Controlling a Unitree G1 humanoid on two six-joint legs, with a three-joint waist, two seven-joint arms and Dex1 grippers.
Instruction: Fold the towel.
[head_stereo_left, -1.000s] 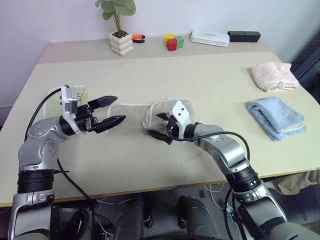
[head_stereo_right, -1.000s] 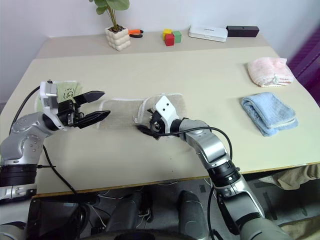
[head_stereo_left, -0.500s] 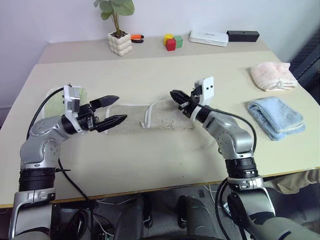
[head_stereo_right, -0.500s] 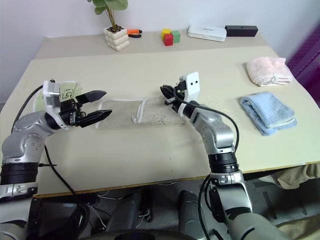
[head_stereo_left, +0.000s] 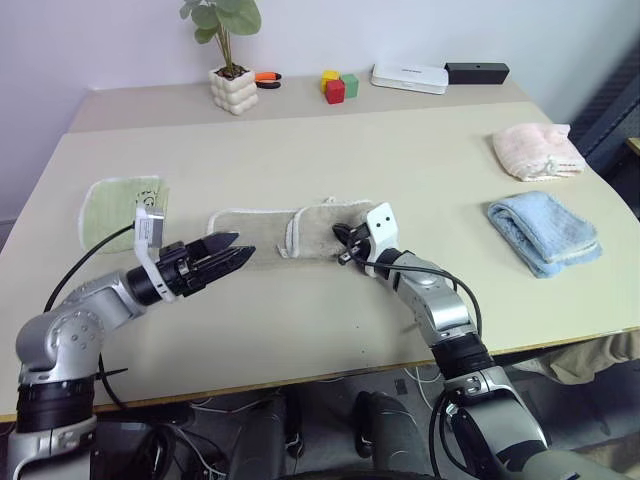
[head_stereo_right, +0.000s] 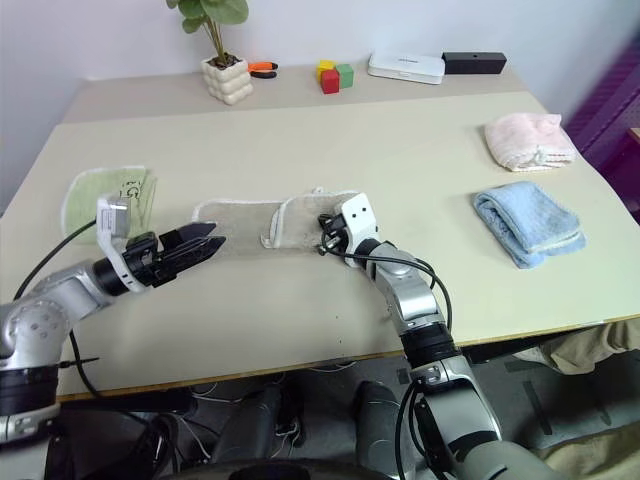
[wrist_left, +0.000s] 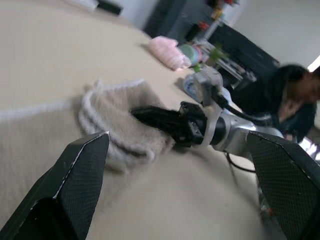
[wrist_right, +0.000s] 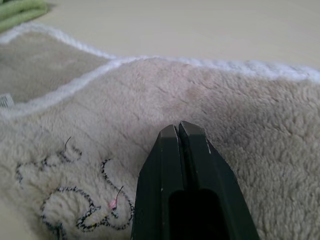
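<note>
Head views: towel (head_stereo_left: 290, 228) spread flat mid-surface (head_stereo_left: 300, 140), right end doubled back over itself, pale hem showing along the fold. Right end effector (head_stereo_left: 343, 246) clenched, tips touching that folded end, judged to be pressing the layer flat rather than gripping cloth. Left end effector (head_stereo_left: 232, 257) released, fingers spread, hovering just beside the towel's left end, likely staged to take that end next. Small green cloth (head_stereo_left: 122, 200) far left with a dark mark, unreadable. Pink (head_stereo_left: 530, 152) and blue folded towels (head_stereo_left: 545, 228) close together at right.

Left wrist view: own fingers (wrist_left: 75, 185) wide apart, framing the folded end and the other arm's closed black tips.

Right wrist view: fingers (wrist_right: 175, 165) shut together, nothing between them; stitched dark embroidery (wrist_right: 75, 200) on the pile, illegible.
</note>
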